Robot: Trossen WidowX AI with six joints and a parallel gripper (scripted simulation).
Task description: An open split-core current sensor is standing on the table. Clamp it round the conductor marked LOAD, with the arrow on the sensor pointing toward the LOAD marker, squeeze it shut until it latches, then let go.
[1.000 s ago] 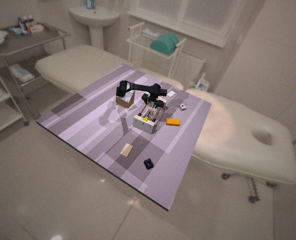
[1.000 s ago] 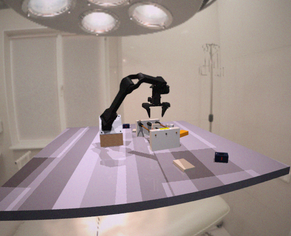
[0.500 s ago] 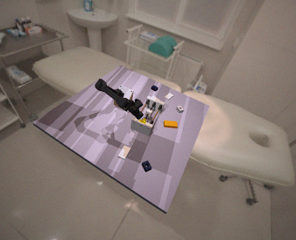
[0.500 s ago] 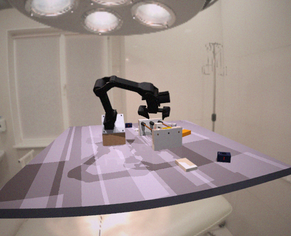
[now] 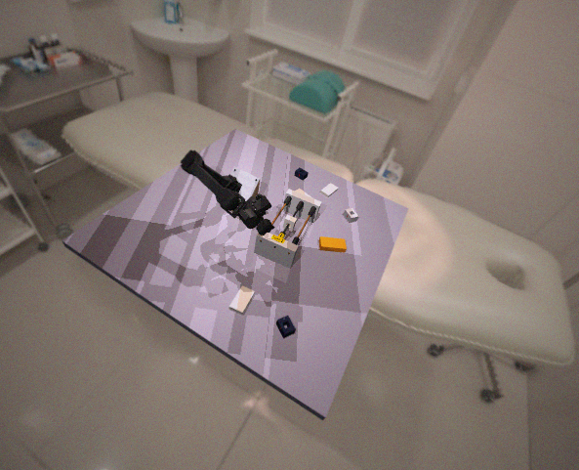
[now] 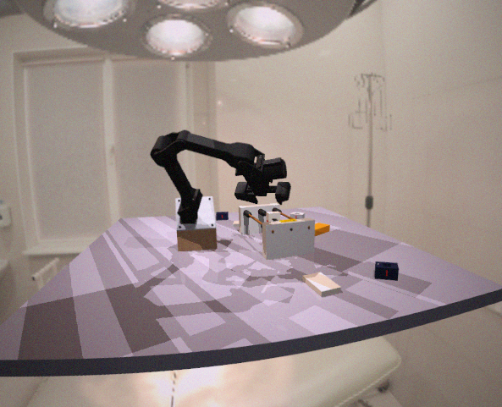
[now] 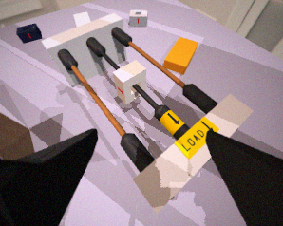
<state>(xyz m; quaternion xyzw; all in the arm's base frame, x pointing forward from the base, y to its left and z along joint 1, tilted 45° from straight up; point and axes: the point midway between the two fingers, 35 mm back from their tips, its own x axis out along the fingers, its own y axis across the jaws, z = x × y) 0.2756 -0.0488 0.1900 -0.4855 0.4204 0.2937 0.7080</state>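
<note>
A white sensor (image 5: 291, 221) (image 6: 276, 216) (image 7: 128, 80) sits around the middle black conductor (image 7: 150, 98), between the end blocks. Its small red arrow (image 7: 121, 91) appears to point toward the yellow LOAD marker (image 5: 278, 237) (image 6: 288, 220) (image 7: 194, 139). Whether the sensor is latched cannot be told. My gripper (image 6: 268, 201) (image 7: 151, 135) is open and empty. It hangs tilted above the front end block (image 5: 276, 250) (image 6: 289, 239), clear of the sensor, with its fingertips wide apart. In the top view the fingers are hard to make out.
Copper conductors (image 7: 97, 98) (image 7: 157, 61) flank the black one. An orange block (image 5: 332, 244) (image 6: 322, 229) (image 7: 181, 55) lies beside the fixture. A navy sensor (image 5: 285, 323) (image 6: 386, 271) and cream slab (image 5: 241, 299) (image 6: 322, 283) lie in front; another navy sensor (image 5: 301, 173) (image 7: 29, 32) and a grey one (image 5: 350, 214) (image 7: 139, 18) lie behind.
</note>
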